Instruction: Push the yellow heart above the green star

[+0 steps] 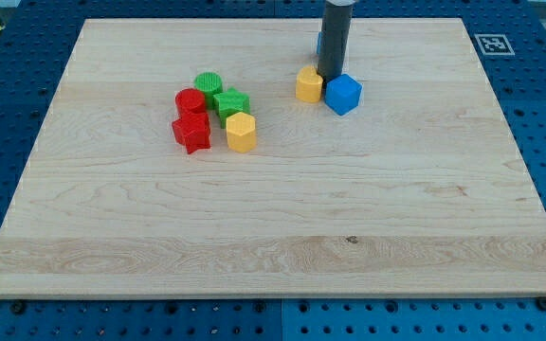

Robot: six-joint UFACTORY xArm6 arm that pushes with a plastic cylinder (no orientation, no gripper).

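Fingerless, my tip (329, 78) rests between the yellow heart block (309, 84) and blue cube (343, 94); the green star block (230, 102) sits well left among red blocks (191, 116).

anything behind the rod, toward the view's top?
A sliver of a blue block shows at the rod's left edge; the rest is covered, so its shape is unclear. My tip sits between the yellow block and blue cube.

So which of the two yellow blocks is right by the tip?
The yellow block at the view's top, beside the blue cube; my tip sits between them.
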